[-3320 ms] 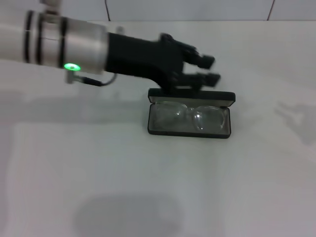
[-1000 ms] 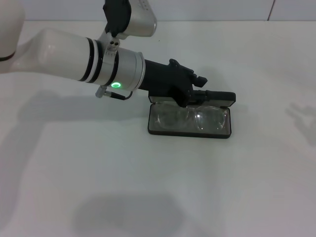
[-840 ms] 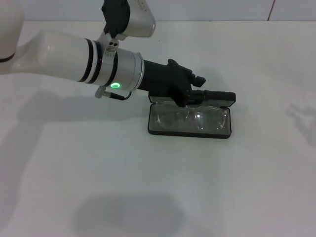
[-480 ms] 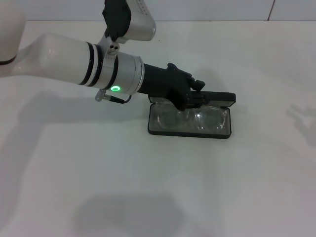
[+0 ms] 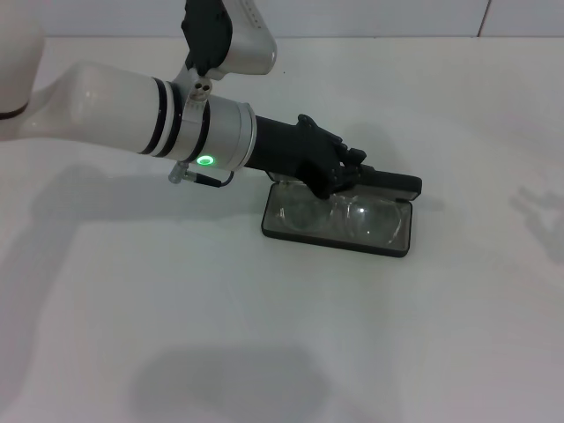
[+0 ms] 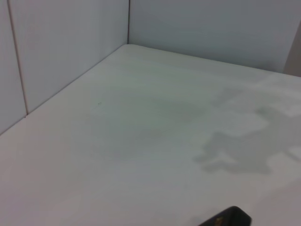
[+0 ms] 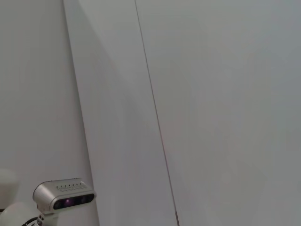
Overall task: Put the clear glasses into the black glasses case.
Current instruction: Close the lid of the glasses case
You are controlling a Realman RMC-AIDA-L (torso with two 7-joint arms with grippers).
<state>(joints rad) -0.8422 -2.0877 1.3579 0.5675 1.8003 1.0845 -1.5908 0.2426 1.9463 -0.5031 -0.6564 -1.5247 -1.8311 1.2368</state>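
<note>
**Glasses seated in case; lid closure in hand**

From my station, the left gripper (image 5: pixel 352 169) sits at the rear edge of the rectangular black hard clamshell glasses case (image 5: pixel 338 236), its dark fingers (image 5: pixel 355 157) over the low-standing lid. They are partly open, but I cannot tell whether they hold the lid or merely press it. The fully transparent plastic wraparound glasses (image 5: pixel 339 211) lie inside the case on the grey lining, just in front of and below the fingers, apparently not gripped. I judge placement done and the closing step in progress. The next move calls for swinging the lid forward without dragging the case across the white surface (image 5: pixel 264 335). The right gripper is out of view.
</note>
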